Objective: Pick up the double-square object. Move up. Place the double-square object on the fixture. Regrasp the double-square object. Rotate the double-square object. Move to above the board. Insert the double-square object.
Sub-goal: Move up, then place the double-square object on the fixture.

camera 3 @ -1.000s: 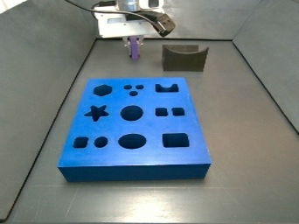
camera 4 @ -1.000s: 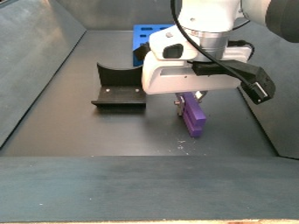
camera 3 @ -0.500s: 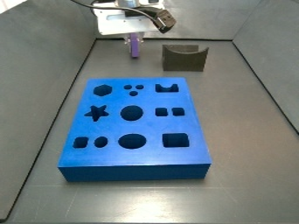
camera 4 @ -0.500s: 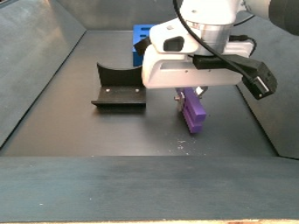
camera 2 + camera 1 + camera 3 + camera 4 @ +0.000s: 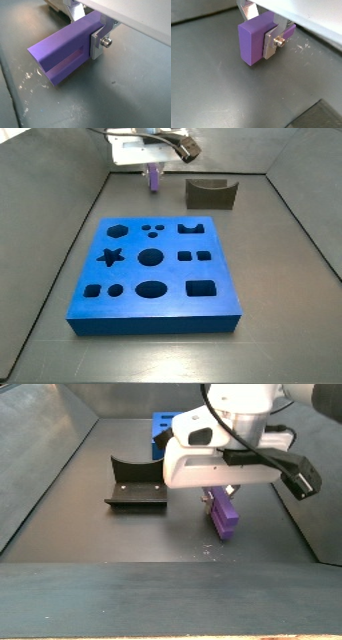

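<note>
Your gripper (image 5: pixel 222 491) hangs over the far end of the floor (image 5: pixel 287 248) as a side view shows it, beyond the far edge of the board (image 5: pixel 156 276). Its jaws are clamped on the double-square object (image 5: pixel 223 516), which hangs below them. In both wrist views you see a silver finger plate (image 5: pixel 272 42) pressed flat against the lavender slab (image 5: pixel 66 52), with a screw head on the plate; the opposite finger is mostly hidden behind the block. The object's lower end appears clear of the dark floor, though you cannot tell the gap for certain.

The fixture (image 5: pixel 210 194) stands near the far end of the floor too, beside the gripper and apart from it, its notch facing up. In a side view you see it (image 5: pixel 135 485) between the board and the near edge, well apart from the held block.

The board lies flat in the middle of the floor, its cut-outs open.
</note>
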Controlling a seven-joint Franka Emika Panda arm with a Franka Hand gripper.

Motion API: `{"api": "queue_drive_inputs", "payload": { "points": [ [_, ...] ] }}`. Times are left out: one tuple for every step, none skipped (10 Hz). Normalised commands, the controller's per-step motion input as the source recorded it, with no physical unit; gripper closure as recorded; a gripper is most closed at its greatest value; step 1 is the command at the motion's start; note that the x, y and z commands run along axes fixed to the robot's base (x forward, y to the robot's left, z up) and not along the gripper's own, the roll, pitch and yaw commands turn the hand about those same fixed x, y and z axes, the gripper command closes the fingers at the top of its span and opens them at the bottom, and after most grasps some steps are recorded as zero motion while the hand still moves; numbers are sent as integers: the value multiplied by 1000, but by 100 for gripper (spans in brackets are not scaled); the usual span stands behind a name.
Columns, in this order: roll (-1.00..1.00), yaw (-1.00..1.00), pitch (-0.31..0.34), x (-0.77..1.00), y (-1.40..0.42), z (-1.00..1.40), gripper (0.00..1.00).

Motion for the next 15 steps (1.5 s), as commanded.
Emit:
{"api": "queue_drive_inputs", "payload": {
  "points": [
    [6,-27,-3,-54,-42,872,100],
    [19,-27,-2,-52,-27,713,100],
    [27,-26,24,-37,-8,528,100],
    [33,-25,42,-26,2,391,100],
    [40,-25,52,-22,5,250,100],
    [0,0,0,0,0,1000,100],
    [8,4,-2,-1,0,1000,100],
    [9,3,18,-11,1,1000,100],
    [16,0,27,-15,3,1000,100],
    [23,-4,35,-21,5,1000,100],
    [35,-11,44,-27,7,1000,100],
    [45,-15,51,-32,11,994,100],
    [52,-14,56,-28,12,847,100],
    [57,-12,63,-23,12,699,100],
    [62,-6,76,-14,12,498,100]
  ]
}}
